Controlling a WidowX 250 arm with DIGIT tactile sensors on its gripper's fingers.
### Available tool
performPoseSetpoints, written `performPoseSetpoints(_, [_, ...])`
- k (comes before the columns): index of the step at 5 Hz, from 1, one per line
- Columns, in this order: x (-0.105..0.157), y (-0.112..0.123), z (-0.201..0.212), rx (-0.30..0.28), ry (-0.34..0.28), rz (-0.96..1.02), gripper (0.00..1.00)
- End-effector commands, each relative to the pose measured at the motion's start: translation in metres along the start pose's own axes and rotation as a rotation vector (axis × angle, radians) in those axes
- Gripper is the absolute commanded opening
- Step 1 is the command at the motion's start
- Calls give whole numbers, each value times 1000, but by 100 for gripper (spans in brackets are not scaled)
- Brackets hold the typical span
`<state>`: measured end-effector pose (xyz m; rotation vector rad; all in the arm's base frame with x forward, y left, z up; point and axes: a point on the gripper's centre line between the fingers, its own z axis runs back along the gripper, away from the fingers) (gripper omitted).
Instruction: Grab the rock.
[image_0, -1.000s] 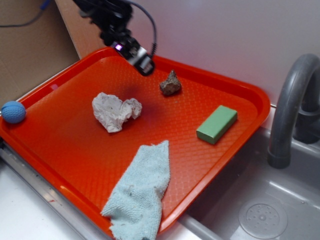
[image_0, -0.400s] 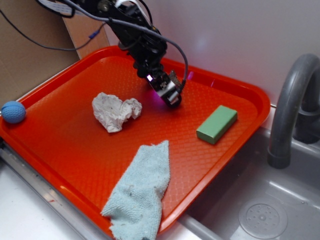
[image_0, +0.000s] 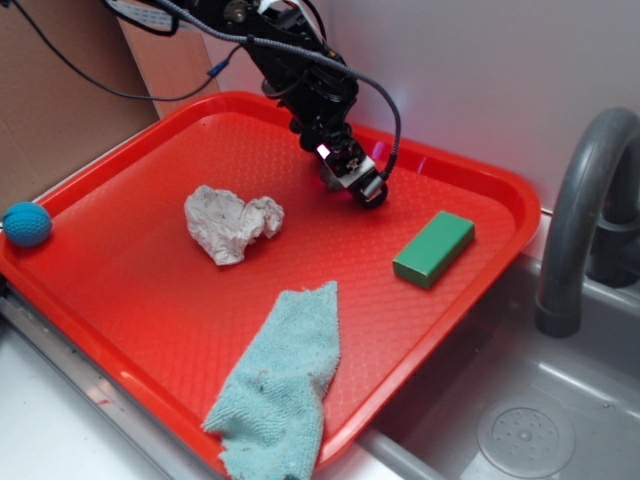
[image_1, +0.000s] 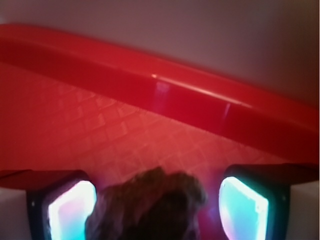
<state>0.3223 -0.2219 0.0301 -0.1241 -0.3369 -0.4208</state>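
Hanging off the tray's (image_0: 150, 330) near edge: pale blue cloth (image_0: 280, 385). Mid-tray: crumpled white wad (image_0: 232, 224); green block (image_0: 433, 248) to its right. Far side: gripper (image_0: 352, 182) down over the rock (image_1: 147, 207). Wrist view shows the rock between spread, glowing pads (image_1: 242, 207), gaps either side; contact seemingly none, though blur limits certainty. Blue ball (image_0: 27, 224) at left rim.

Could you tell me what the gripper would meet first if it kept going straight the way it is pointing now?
Most likely the jagged dark brown rock, which sits between the open gripper's fingers, then the red plastic tray beneath; depth is unclear.
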Motion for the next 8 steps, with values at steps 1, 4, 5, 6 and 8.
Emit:
performPoseSetpoints(1, [1,-11,17,1,-4,-17,0])
performPoseSetpoints(4, [-23,-11,114,73,240,276,0])
performPoseSetpoints(5, [-37,-11,160,94,219,357,0])
performPoseSetpoints(6, [-50,-11,205,116,195,435,0])
performPoseSetpoints(8, [-73,-16,227,176,124,502,0])
